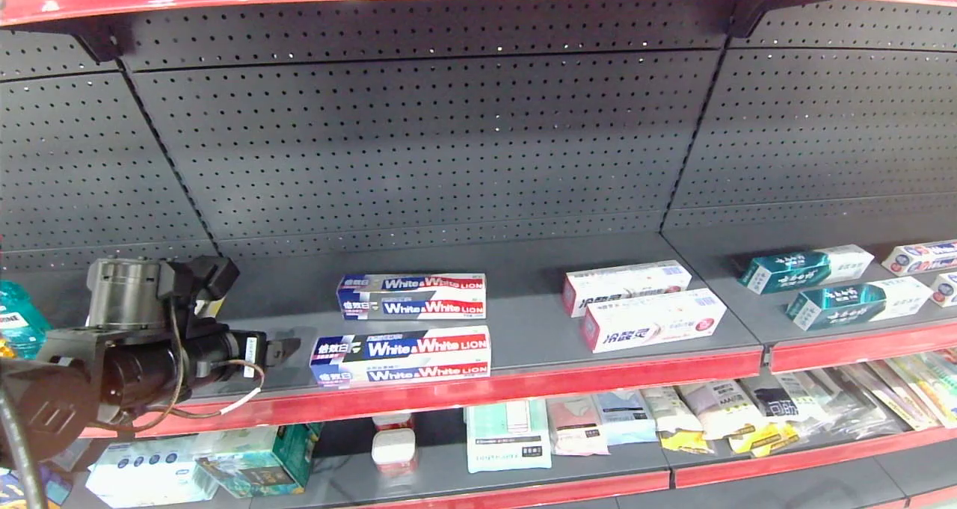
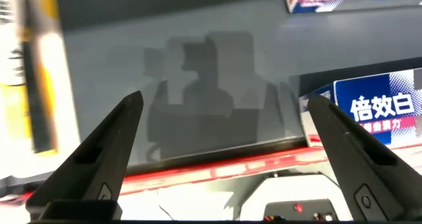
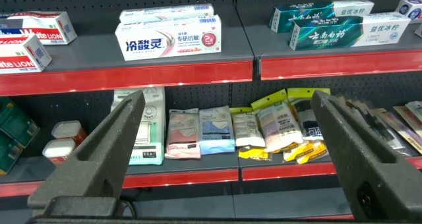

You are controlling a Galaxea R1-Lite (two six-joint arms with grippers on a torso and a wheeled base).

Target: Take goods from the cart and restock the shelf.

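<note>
Counted on shelf (image 1: 523, 307): two blue-red toothpaste boxes (image 1: 401, 356), two white boxes (image 1: 653, 320), two teal boxes (image 1: 856, 303). Left gripper (image 1: 288, 347) held beside front blue-red box, jaws released. Right gripper (image 3: 227, 95) jaws released.

Our left arm (image 1: 134, 359) lies about level, low at our left, with the left claw (image 1: 280, 347) pointing across toward our right. Its jaws stand wide apart and hold nothing. Our right claw (image 3: 227, 99) also has its jaws spread wide and is empty.
</note>
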